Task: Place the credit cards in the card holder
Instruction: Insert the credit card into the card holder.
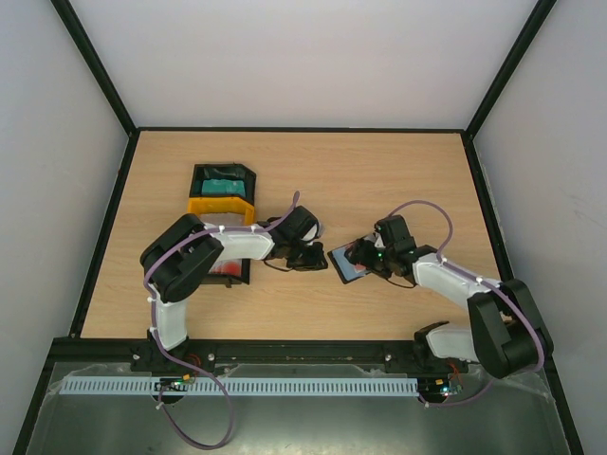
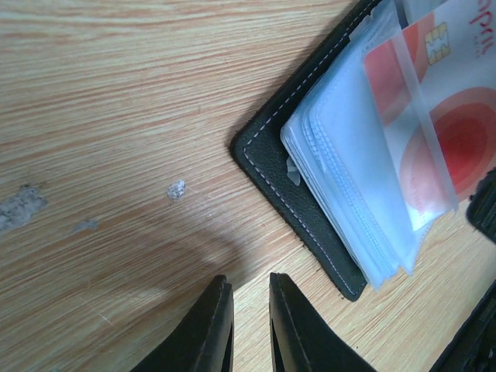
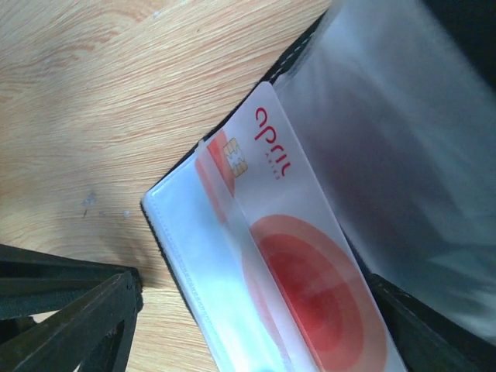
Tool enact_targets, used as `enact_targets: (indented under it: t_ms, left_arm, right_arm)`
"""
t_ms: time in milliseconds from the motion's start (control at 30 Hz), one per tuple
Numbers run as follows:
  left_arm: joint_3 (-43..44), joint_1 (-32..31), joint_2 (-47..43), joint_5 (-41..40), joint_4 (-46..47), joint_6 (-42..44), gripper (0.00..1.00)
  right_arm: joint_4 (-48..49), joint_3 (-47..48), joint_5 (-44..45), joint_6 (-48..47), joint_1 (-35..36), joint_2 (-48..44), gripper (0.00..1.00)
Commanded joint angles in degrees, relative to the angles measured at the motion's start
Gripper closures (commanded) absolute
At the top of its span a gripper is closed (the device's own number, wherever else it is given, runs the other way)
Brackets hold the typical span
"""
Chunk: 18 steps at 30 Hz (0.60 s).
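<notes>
Right tool (image 1: 363, 258) is spread wide over the open card holder (image 2: 271, 178) mid-worktop (image 2: 116, 116). A red-and-white card (image 3: 310, 271) lies partly in its clear sleeve. Left tool (image 2: 249, 283), nearly pressed together and empty, sits just beside it.

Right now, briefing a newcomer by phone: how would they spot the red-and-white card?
Near the middle of the wooden table lies the open black card holder. The card is tucked among its clear sleeves: white, with red circles and a gold chip.
</notes>
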Motion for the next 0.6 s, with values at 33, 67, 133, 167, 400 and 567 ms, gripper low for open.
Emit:
enact_targets:
  t_ms: [33,67,133,167,400,567]
  left_arm:
    - [-1.3,-0.3,0.2,1.0,-0.3,0.0,0.83]
    - [-1.3,-0.3,0.1,1.0,-0.2,0.0,0.83]
    - [-1.4,-0.4,0.0,1.1,-0.1,0.0,0.83]
    - [-1.6,-0.4,0.0,1.0,-0.1,0.0,0.83]
    - [-1.7,-0.4,-0.2,1.1,0.2,-0.3,0.82]
    - [-1.4,-0.4,-0.2,1.7,0.8,-0.9,0.82]
  right_arm:
    - [-4.2,0.9,6.8,1.6,0.1,-3.6,0.23]
    - [-4.2,0.8,7.4,1.4,0.1,-3.7,0.22]
    - [-4.2,0.9,8.6,1.1,0.1,-3.5,0.22]
    - [-4.3,0.9,9.1,0.9,0.1,-3.4,0.21]
    - [-6.6,1.4,13.3,-0.8,0.1,-3.9,0.21]
    - [-7.6,3.0,15.6,-3.7,0.1,-4.4,0.35]
